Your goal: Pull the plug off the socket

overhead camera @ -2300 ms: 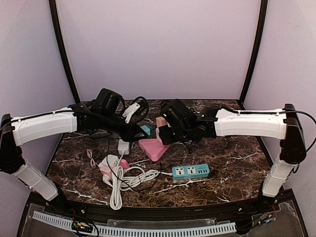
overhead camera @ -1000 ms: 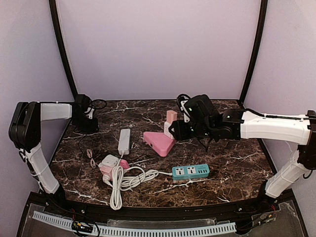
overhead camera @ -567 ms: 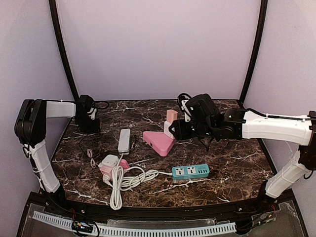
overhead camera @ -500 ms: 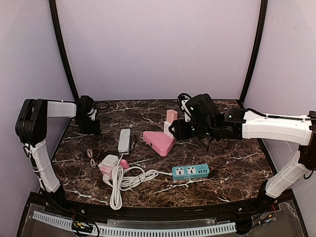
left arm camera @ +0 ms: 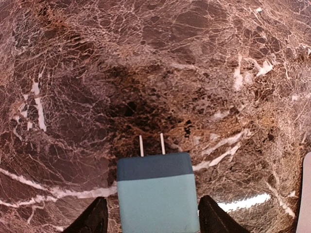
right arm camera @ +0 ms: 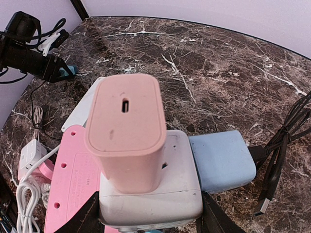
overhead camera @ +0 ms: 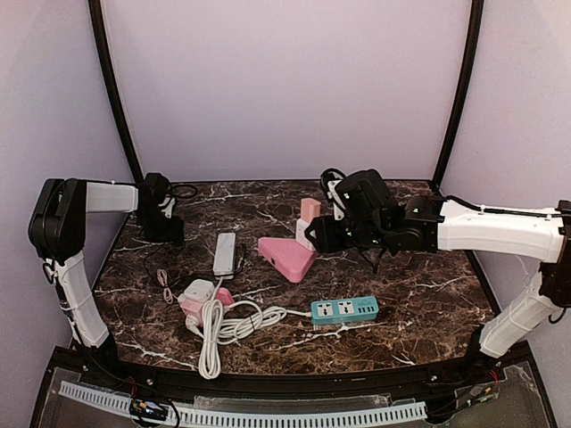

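Note:
A teal plug (left arm camera: 158, 199) with two bare prongs lies between my left gripper's (left arm camera: 153, 206) jaws, free of any socket. A narrow strip of marble shows between it and the left finger (left arm camera: 95, 218). This gripper (overhead camera: 168, 232) is low at the table's far left. My right gripper (right arm camera: 148, 211) is shut on a white cube socket (right arm camera: 155, 194). A pink plug (right arm camera: 127, 128) stands in the cube's top and a light blue adapter (right arm camera: 221, 162) sticks out of its right side. In the top view the right gripper (overhead camera: 314, 237) holds the cube next to a pink triangular socket block (overhead camera: 285, 257).
A white power strip (overhead camera: 224, 254) lies left of centre and a teal power strip (overhead camera: 344, 309) lies near the front. A pink and white cube with a coiled white cord (overhead camera: 214, 325) is at the front left. A thin cable (overhead camera: 163, 285) and black cables (right arm camera: 282, 155) lie loose.
The left arm has swung from the central socket block to the far left with the teal plug. The right arm drew back slightly. In the last second almost nothing moved.

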Controlling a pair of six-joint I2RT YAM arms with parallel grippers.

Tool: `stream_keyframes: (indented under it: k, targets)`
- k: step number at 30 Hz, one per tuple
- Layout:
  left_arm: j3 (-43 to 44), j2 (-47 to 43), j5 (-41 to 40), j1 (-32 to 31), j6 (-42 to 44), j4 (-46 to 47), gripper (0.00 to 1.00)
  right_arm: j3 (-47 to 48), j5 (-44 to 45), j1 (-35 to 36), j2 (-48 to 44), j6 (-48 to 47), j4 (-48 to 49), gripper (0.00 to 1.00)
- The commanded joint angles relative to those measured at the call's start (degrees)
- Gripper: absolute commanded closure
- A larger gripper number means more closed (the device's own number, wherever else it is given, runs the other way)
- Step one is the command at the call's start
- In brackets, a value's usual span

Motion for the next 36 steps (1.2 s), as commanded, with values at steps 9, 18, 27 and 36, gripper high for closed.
stream_keyframes:
  k: [9,18,27,36]
  targets:
    - [2.2,0.4,-0.9,0.4,-0.2,-2.9,0.13,0.2,0.1,0.0,-2.8,0.3,6.1,1.00]
    - [0.9,-4.8,0.5,0.4,0.2,-0.9,0.01,0.2,-0.1,0.0,-2.6,0.4,6.1,1.00]
    - [-0.6,-13.6,5.4,0.4,1.7,1.7,0.01,-0.8,-1.2,0.4,-3.2,-1.8,9.1,1.00]
    - [-3.8,-25.0,22.0,-0.5,-2.2,4.9,0.02,-6.4,-3.1,1.5,-6.5,-6.5,19.3,1.00]
